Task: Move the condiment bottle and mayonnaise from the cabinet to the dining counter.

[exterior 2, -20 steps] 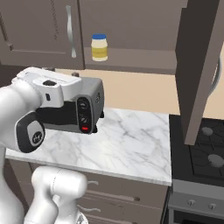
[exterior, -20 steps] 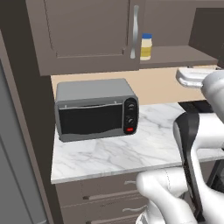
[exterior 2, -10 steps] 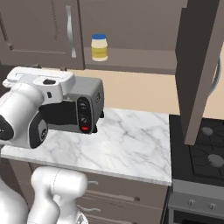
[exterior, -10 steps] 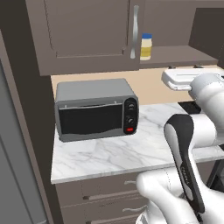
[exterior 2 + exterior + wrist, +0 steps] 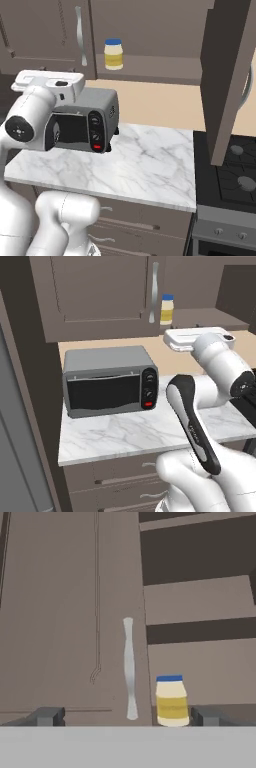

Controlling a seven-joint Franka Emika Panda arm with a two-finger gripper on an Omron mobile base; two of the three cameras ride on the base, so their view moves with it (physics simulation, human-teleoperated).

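The mayonnaise point(image 5: 167, 309) point(image 5: 113, 54) point(image 5: 171, 701), a cream jar with a blue lid, stands on the bottom shelf of the open cabinet point(image 5: 150, 30), just right of the shut door's silver handle point(image 5: 129, 667). My gripper point(image 5: 127, 717) is open and empty. It points at the cabinet from some way off, and the jar appears near the right fingertip point(image 5: 206, 716). The white hand point(image 5: 196, 339) point(image 5: 48, 82) hovers in front of and below the shelf. The condiment bottle and the dining counter are out of view.
A grey toaster oven point(image 5: 107, 381) point(image 5: 82, 125) sits on the small marble worktop point(image 5: 125, 431) below the cabinet. An open cabinet door point(image 5: 227, 75) juts out at the right, above a black stove point(image 5: 235, 170). Drawers point(image 5: 115, 481) run under the worktop.
The hand has swung left and slightly up toward the cabinet shelf, and the forearm has followed. The jaws stay open. The jar has not moved.
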